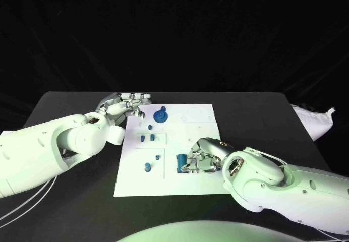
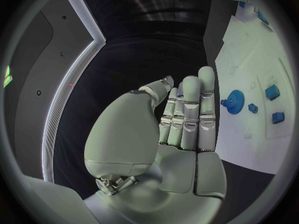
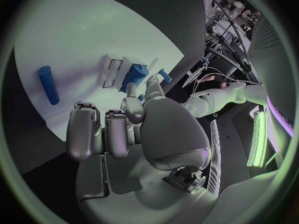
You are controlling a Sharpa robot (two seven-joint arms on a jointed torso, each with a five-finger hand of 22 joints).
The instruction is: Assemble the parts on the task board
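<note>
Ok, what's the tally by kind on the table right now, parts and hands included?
task board: 1
blue gear: 1
other small blue parts: about 7, some too small to tell apart
hands: 2, left hand and right hand
Total: about 11

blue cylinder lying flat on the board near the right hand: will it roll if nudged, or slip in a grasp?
The blue cylinder lies on its side on the flat white task board, so a sideways nudge would probably roll it. It looks rigid and smooth, likely light plastic, so it may slip unless pinched across its width. The right hand is beside it, fingertips touching it.
</note>
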